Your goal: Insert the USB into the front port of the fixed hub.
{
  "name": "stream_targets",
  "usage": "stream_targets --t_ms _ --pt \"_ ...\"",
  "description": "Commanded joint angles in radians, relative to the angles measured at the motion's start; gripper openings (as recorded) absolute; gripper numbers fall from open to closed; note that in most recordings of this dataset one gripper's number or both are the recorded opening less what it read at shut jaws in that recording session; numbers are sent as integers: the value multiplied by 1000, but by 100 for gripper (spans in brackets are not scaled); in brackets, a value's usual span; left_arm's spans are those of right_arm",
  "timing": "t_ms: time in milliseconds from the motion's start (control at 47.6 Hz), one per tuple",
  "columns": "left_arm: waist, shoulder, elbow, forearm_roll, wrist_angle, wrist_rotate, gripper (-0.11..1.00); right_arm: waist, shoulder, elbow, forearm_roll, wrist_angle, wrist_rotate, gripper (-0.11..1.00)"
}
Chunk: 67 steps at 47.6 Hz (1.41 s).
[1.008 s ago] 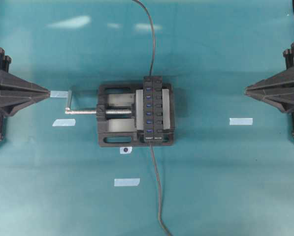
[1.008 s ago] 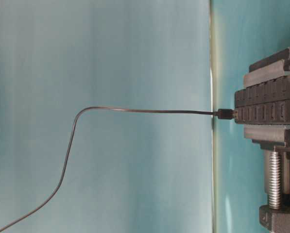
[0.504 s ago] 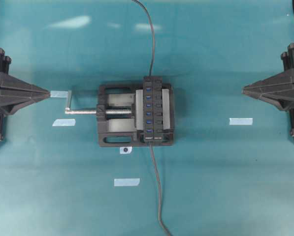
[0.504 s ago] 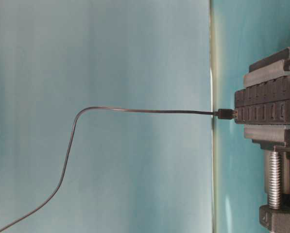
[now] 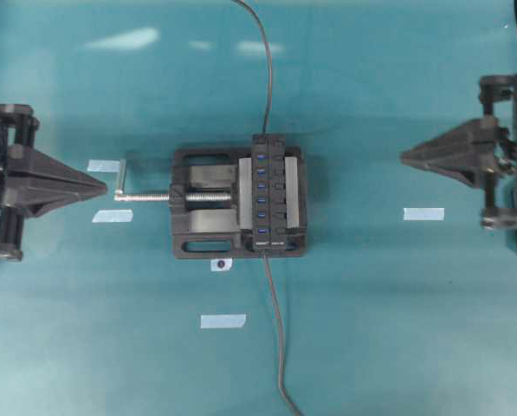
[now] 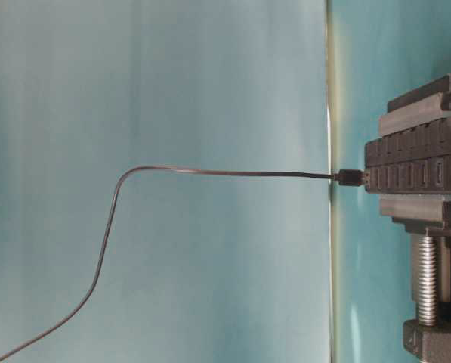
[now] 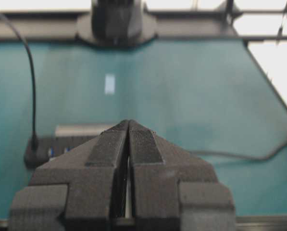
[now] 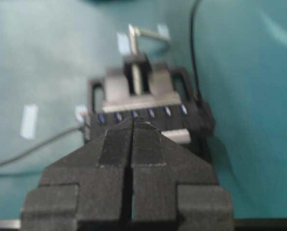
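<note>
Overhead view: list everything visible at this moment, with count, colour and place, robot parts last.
hub: 1, black with blue ports, clamped in the vise, centre
vise: 1, black with silver screw handle pointing left, centre of table
USB: 1, black plug at the hub's near end; its cable runs to the bottom edge
second cable: 1, black, from the hub's far end to the top edge
tape strips: 4 plainly seen, pale blue, scattered on the table
table: 1, teal
left gripper: 1, black, shut, left edge
right gripper: 1, black, shut, right edge
</note>
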Motion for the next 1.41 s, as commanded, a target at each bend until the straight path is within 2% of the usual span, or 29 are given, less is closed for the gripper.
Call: stream_targets --t_ms 0,357,546,987,1386 --pt "0 3 -34 2 32 2 0 -15 51 -57 -12 26 3 -4" --pt "0 -11 -49 2 95 2 0 -64 264 -155 -21 31 -9 -4" --pt "0 -6 -61 2 135 2 0 -83 337 -202 -21 35 -43 -4" --pt "-3 -6 -64 2 140 0 0 -124 499 -281 -23 38 -101 -4" --pt "-2 -5 -66 2 152 0 0 -130 649 -365 -23 58 -150 -4"
